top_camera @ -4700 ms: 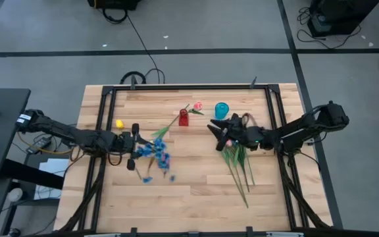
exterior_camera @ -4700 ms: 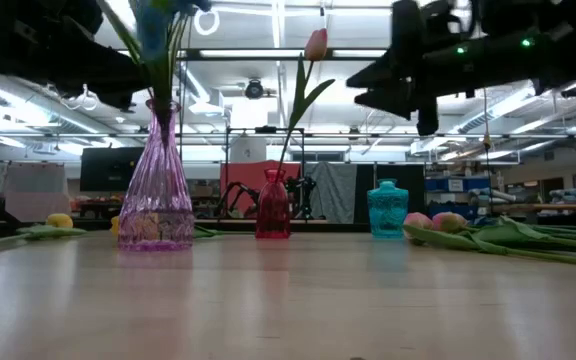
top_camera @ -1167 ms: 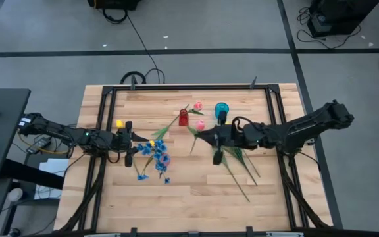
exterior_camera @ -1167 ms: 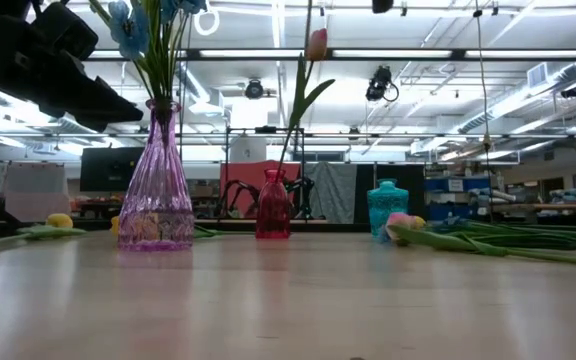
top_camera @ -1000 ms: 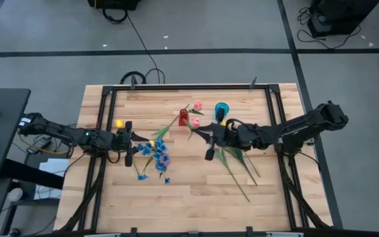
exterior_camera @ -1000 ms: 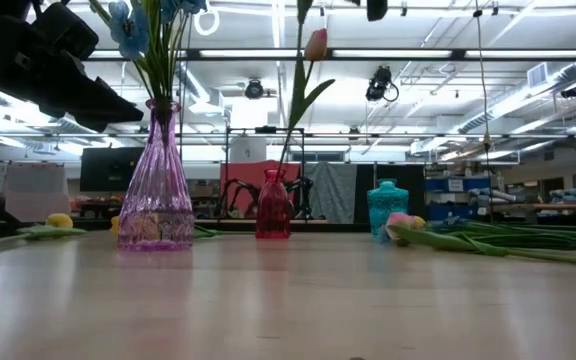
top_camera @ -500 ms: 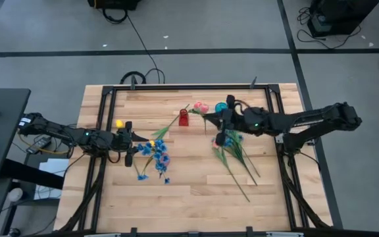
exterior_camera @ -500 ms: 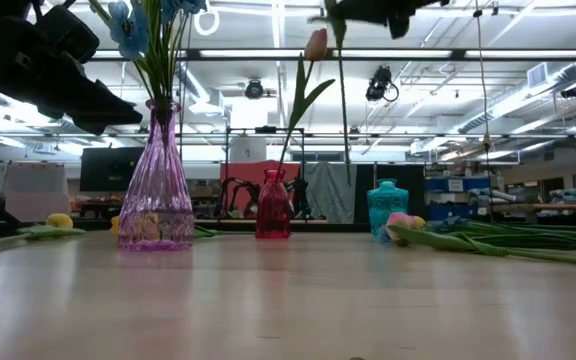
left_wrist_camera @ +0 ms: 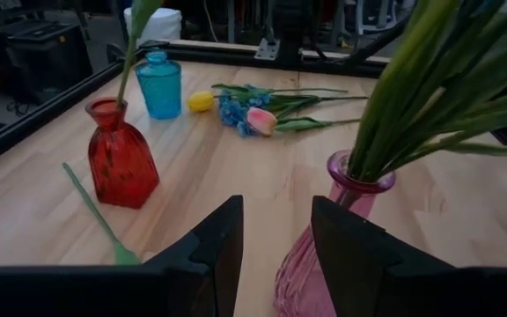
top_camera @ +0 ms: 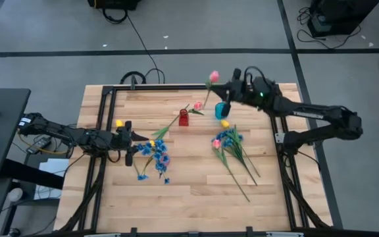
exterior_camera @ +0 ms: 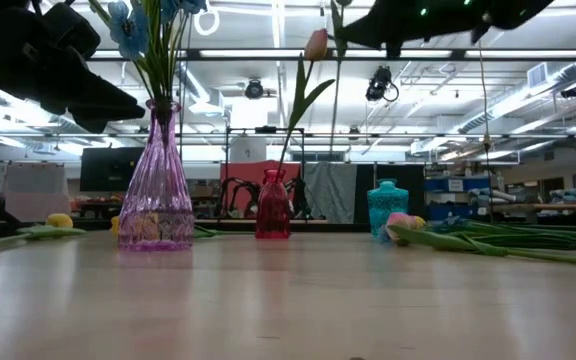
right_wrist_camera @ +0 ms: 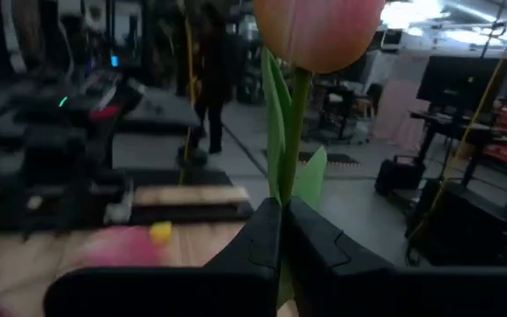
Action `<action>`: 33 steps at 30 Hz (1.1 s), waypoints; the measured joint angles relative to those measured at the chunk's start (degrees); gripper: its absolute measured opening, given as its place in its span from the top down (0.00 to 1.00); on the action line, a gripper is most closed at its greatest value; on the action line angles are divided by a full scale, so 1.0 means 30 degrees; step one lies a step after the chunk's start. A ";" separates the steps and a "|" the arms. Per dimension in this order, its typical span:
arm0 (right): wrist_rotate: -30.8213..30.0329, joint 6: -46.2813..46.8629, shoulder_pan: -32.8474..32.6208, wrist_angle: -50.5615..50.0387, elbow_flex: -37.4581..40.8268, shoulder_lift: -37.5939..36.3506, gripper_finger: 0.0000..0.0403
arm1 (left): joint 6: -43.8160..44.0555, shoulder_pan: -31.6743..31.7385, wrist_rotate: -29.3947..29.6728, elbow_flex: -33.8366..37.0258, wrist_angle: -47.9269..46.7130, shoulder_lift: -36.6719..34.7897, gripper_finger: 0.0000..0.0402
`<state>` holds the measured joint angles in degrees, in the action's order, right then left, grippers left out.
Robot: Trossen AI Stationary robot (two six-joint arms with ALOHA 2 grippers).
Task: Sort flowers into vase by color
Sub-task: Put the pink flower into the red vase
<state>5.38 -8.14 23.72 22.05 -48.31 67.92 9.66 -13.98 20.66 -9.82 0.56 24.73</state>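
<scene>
My right fingers (right_wrist_camera: 280, 231) clamped on a pink tulip (right_wrist_camera: 317, 31) stem above the bench (top_camera: 189, 197), left fingers (left_wrist_camera: 274, 231) apart beside the purple vase (left_wrist_camera: 324, 246)

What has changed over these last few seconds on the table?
The right tool left the flower pile, took a pink tulip from it and raised it to the table's far edge, stem clamped, near the blue vase. The left tool backed slightly off the purple vase. The vases and the blue blossoms stayed put; the remaining pile shifted a little.
</scene>
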 joint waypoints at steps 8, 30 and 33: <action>0.4729 0.3338 0.3077 0.3293 -0.1399 0.3910 0.94 | 0.0507 0.0000 0.0605 0.0000 -0.0023 -0.0006 0.65; 0.7273 0.4720 0.2831 -0.0206 -0.7257 0.7335 0.94 | 0.0523 0.0000 0.1758 0.0000 -0.0167 -0.0006 0.65; 0.6939 0.4288 0.2709 -0.0417 -0.7251 0.7335 0.94 | 0.0803 0.0000 0.1762 0.0000 -0.0162 -0.0006 0.65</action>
<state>26.20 4.72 31.85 20.80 -70.07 89.93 12.06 -13.98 25.94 -9.82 0.08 24.71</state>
